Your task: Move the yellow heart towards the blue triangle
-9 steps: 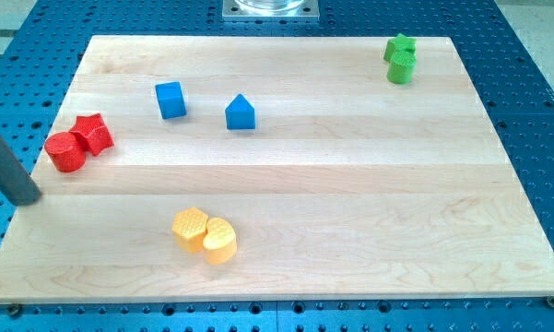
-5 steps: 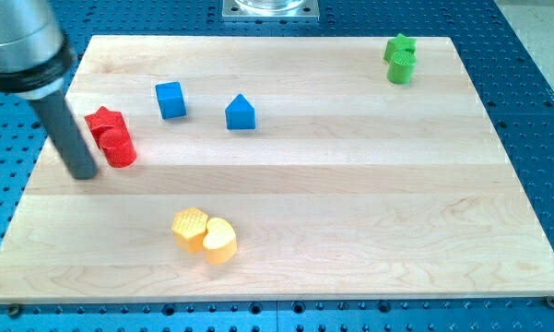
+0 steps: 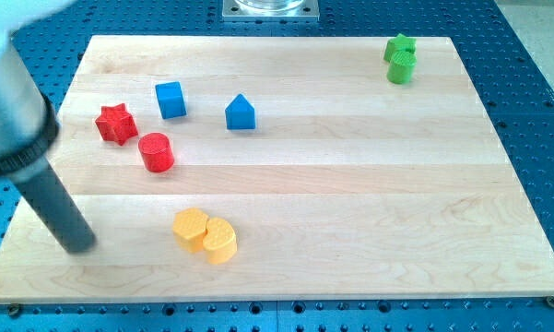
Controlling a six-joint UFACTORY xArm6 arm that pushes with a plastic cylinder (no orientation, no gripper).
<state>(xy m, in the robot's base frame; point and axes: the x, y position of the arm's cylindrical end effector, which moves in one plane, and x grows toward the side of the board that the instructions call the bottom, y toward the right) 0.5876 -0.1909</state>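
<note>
The yellow heart [image 3: 220, 240] lies near the view's bottom, touching a yellow hexagon [image 3: 190, 226] on its left. The blue triangle [image 3: 241, 112] sits well above them, toward the view's top. My tip [image 3: 78, 247] rests on the board at the view's lower left, some way left of the yellow hexagon and apart from it. The rod rises up and left out of view.
A blue cube [image 3: 170, 100] sits left of the blue triangle. A red star [image 3: 116, 124] and a red cylinder [image 3: 155, 152] lie apart at the left. Two green blocks [image 3: 401, 58] touch at the top right. The wooden board [image 3: 369, 194] lies on a blue perforated table.
My tip swung in from the left edge, pushed the red cylinder right and away from the red star, then moved down to the lower left. The yellow and blue blocks stayed put.
</note>
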